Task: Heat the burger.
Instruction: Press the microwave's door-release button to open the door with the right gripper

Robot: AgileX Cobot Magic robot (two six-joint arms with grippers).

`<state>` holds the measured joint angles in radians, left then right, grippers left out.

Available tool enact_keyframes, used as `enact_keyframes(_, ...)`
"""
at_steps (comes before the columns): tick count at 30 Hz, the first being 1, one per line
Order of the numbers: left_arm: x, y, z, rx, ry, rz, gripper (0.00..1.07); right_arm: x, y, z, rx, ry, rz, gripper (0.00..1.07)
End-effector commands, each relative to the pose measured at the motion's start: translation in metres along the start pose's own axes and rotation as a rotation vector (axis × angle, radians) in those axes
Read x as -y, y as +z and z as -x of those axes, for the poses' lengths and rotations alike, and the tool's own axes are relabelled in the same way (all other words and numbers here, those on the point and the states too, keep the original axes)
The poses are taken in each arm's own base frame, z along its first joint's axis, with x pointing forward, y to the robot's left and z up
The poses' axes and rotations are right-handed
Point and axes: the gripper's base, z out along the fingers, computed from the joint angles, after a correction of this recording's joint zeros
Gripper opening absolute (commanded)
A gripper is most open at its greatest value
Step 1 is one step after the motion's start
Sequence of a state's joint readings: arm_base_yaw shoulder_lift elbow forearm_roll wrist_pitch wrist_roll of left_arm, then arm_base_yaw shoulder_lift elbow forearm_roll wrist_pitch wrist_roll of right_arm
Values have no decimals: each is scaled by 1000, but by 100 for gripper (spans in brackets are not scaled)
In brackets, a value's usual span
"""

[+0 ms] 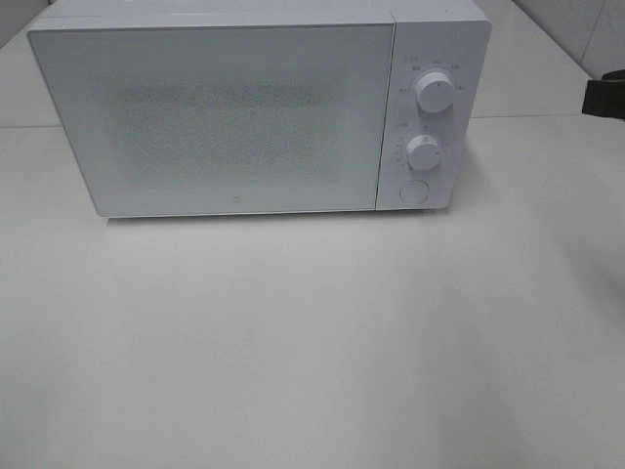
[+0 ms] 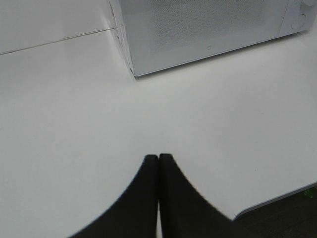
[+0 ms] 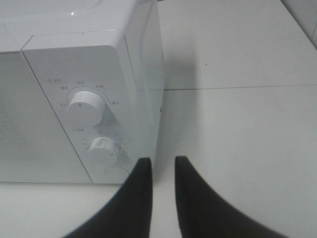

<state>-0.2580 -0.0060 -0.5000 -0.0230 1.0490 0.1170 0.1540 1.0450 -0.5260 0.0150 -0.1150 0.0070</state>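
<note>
1 microwave (image 1: 225, 117), a white glossy box w/ rounded corners, stands on a matte off-white table (image 1: 312, 342). Its door (image 1: 210, 117) is shut and flat, w/ a fine speckled dot mesh across the middle. The control strip right of the door has 2 round white dials, upper knob (image 1: 433, 91) and lower knob (image 1: 424, 152), ringed by grey marks too small to read, plus 1 round flush button (image 1: 414, 191) below. The burger can't be seen in any view, so its place can't be told. 1 thin seam (image 1: 537, 117) runs across the table on both sides of the microwave. A pale tiled wall (image 1: 576, 29) shows at the far right. Left gripper (image 2: 158, 157): 2 smooth black curved fingers pressed together, holding nothing, over bare table. Right gripper (image 3: 162, 159): 2 like fingers w/ a narrow gap, nothing between them, near the microwave's front right corner.
</note>
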Motion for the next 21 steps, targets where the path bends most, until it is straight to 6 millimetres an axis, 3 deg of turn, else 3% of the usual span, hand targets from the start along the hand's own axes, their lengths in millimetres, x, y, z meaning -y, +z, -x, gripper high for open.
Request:
enact_keyframes(1, 1, -2, -1, 32, -7, 4, 0, 1, 7, 3, 32, -23, -4, 10)
enact_keyframes(3, 1, -2, -1, 32, -7, 4, 0, 1, 19, -1, 22, -23, -4, 1)
enact_keyframes(21, 1, -2, -1, 32, -7, 4, 0, 1, 65, -21, 25, 36, -2, 0)
